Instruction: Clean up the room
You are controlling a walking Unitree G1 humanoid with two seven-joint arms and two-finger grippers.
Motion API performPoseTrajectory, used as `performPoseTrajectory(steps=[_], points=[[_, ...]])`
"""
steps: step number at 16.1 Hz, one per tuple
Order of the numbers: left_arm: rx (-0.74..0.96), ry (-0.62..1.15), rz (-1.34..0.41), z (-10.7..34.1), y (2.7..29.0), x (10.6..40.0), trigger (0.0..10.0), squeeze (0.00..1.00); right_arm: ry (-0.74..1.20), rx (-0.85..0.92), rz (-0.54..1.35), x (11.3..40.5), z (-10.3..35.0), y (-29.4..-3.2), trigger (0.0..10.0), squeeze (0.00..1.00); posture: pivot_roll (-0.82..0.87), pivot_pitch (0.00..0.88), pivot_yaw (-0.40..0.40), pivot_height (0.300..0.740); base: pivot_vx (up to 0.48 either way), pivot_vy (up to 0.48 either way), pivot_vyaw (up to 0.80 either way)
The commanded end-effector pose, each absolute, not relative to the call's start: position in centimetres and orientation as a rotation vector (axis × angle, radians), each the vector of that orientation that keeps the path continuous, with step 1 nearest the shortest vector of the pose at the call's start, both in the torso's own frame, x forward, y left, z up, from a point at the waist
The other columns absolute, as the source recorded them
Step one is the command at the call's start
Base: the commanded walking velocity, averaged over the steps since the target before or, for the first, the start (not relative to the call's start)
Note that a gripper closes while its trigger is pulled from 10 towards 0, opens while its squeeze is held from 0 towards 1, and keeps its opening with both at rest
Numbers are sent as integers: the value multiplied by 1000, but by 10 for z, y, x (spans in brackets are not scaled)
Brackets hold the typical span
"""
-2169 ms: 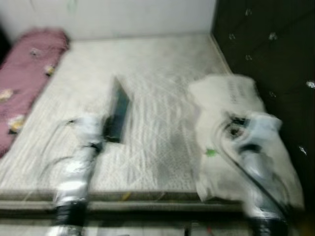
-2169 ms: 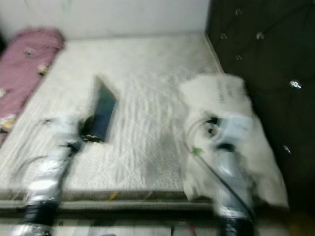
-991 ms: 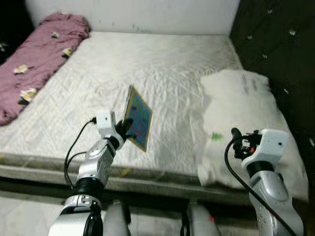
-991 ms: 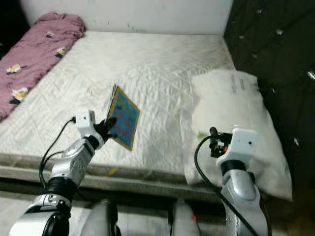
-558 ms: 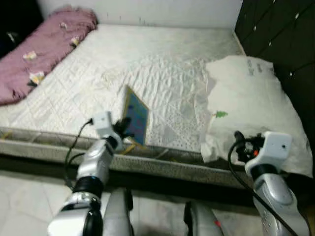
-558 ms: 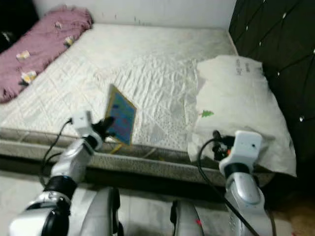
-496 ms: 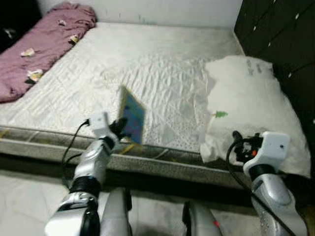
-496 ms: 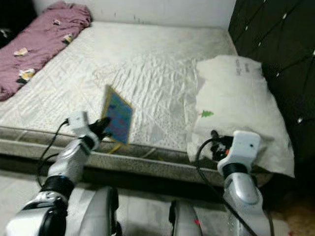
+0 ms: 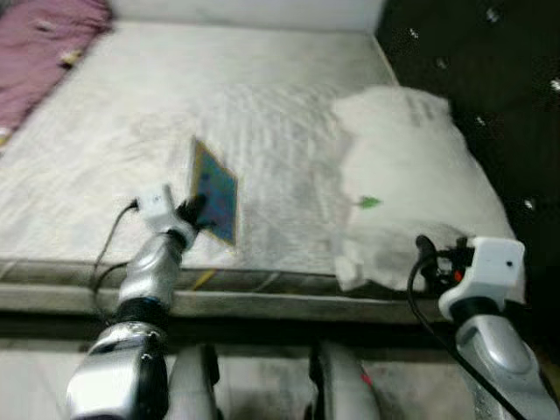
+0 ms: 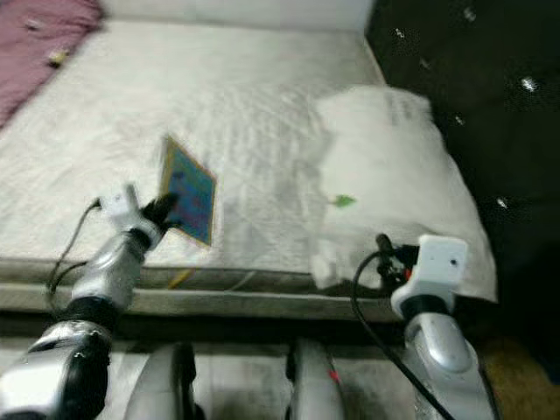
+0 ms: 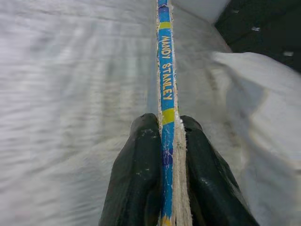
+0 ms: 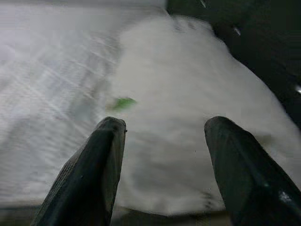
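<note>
Head views, lower edge of frame: robot's own legs and the floor below the bed edge, blurred. Left tool [image 9: 194, 210], lower left of centre, is closed on a thin blue book [image 9: 214, 192] with a yellowish border, gripping its lower corner; the book stands tilted above the mattress [image 9: 114, 131] close to the near bed edge. Left wrist view: both black fingers [image 11: 136, 179] press flat against the two faces of the book [image 11: 165, 84], spine edge-on, lettering "MANDY STANLEY" legible. Right tool [image 9: 426, 260], lower right of frame, hovers just at the near end of the white pillow [image 9: 411, 184]; in the right wrist view its fingers [image 12: 89, 179] are spread wide with nothing between them, the pillow [image 12: 178, 122] beyond. A small green mark [image 9: 371, 202] sits on the pillow's left side. Pillow lies along the right side of the mattress, against a dark tufted headboard [image 9: 490, 79] at far right. Upper left corner: a mauve floral blanket [image 9: 39, 44] bunched on the mattress. A pale wall [image 9: 245, 10] runs across the top.
</note>
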State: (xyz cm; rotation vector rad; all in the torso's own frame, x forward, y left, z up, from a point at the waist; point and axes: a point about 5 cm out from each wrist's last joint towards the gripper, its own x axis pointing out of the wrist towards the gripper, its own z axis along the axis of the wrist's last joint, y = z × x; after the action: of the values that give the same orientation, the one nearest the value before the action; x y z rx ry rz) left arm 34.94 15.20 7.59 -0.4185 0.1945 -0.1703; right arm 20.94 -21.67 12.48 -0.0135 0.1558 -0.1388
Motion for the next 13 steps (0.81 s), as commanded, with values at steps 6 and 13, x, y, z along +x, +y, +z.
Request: performPoseTrajectory(steps=[6,13], points=[[-501,247,-231,79,127,358,10000,0,153,-30,-127,206,134,-220,10000,0,-220,97,-47,620,159,0,0],[-726,408,-199,50,98,342,10000,0,165,-73,-127,199,145,-229,10000,0,-293,148,-78,620,0,0,0]])
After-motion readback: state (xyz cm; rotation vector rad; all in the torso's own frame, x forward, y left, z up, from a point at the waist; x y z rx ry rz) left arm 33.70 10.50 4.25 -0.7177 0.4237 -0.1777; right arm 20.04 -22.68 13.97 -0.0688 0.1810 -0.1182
